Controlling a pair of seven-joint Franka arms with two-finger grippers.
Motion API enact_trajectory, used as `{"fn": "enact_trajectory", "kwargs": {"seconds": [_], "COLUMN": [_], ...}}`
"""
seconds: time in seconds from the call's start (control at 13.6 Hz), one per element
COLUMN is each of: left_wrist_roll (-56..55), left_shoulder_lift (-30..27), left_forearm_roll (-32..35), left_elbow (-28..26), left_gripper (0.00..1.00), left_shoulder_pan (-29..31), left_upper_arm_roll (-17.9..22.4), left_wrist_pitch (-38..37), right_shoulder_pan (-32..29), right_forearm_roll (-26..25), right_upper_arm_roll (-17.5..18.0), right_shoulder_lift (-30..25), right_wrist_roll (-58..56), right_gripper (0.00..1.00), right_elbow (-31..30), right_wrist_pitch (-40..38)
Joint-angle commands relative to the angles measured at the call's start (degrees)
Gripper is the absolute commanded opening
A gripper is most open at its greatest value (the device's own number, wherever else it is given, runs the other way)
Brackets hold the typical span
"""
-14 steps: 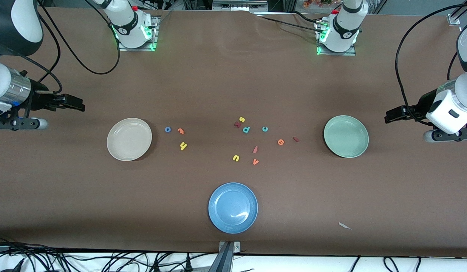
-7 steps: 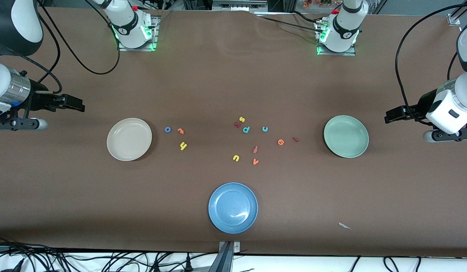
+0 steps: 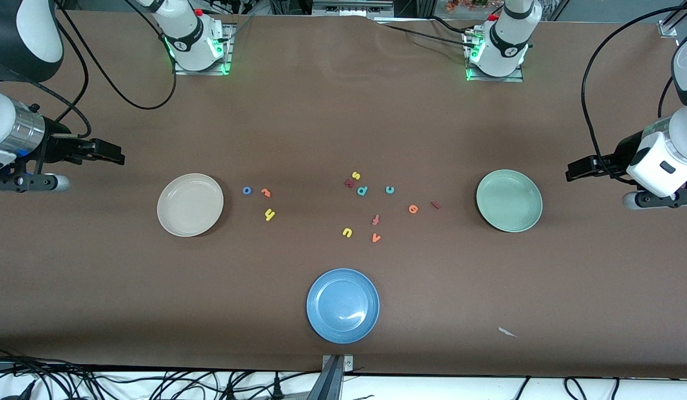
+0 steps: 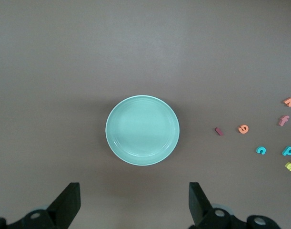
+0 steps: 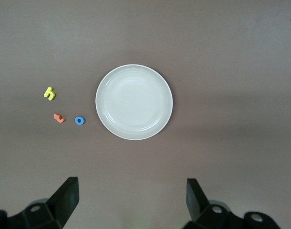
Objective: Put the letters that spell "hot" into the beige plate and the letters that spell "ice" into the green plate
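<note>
six letters matter here, and they already lie sorted by nearness to their goals. the blue o (image 3: 247, 190), the orange t (image 3: 265, 193) and the yellow h (image 3: 269, 214) sit in a small cluster on the brown bench (image 3: 343, 122), just beside the beige plate (image 3: 190, 204) toward the right arm's end. the teal c (image 3: 389, 190), the orange e (image 3: 413, 209) and the dark red i (image 3: 434, 205) trail toward the green plate (image 3: 509, 200) at the left arm's end, the i nearest to it. both plates are bare inside, so none of the sorting is done yet.

between the two groups lies a knot of decoys: a yellow s (image 3: 355, 175), a teal p (image 3: 362, 190), a dark red f (image 3: 376, 219), a yellow u (image 3: 347, 232) and an orange v (image 3: 376, 238). the blue plate (image 3: 343, 305) is nearer the front camera and has no part in the task.

the right gripper (image 5: 131, 200) hangs above the bench just outside the beige plate, its fingers spread wide and holding nothing. the left gripper (image 4: 134, 202) does likewise above the bench outside the green plate, fingers apart and empty. each arm seems parked over its own plate's side, so each can likely serve the word lying closest. the letters look tiny and flat, so a pinch will probably need the fingers brought right down to the bench.
</note>
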Motion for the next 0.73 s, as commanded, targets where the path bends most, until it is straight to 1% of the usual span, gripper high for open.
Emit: {"fn": "enact_trajectory", "kwargs": {"seconds": [0.0, 0.44, 0.66], "left_wrist_roll": [0.6, 0.6, 0.5], "left_shoulder_lift": [-1.7, -1.6, -1.6], "left_forearm_roll": [-1.0, -1.0, -1.0], "left_elbow": [-1.9, -2.0, -2.0], "left_gripper": [1.0, 1.0, 1.0], "left_shoulder_pan": [0.4, 0.4, 0.2], "left_upper_arm_roll": [-0.2, -0.2, -0.2], "left_wrist_pitch": [0.8, 0.8, 0.8], "right_shoulder_pan": [0.0, 0.0, 0.1], "right_forearm_roll": [-0.6, -0.6, -0.6], "right_upper_arm_roll": [0.1, 0.1, 0.1], "right_shoulder_lift": [0.4, 0.4, 0.1], "right_wrist_roll": [0.3, 0.3, 0.5], "right_gripper": [1.0, 1.0, 1.0], "right_elbow": [1.1, 1.1, 0.1], "right_wrist_pitch": [-0.3, -0.3, 1.7]}}
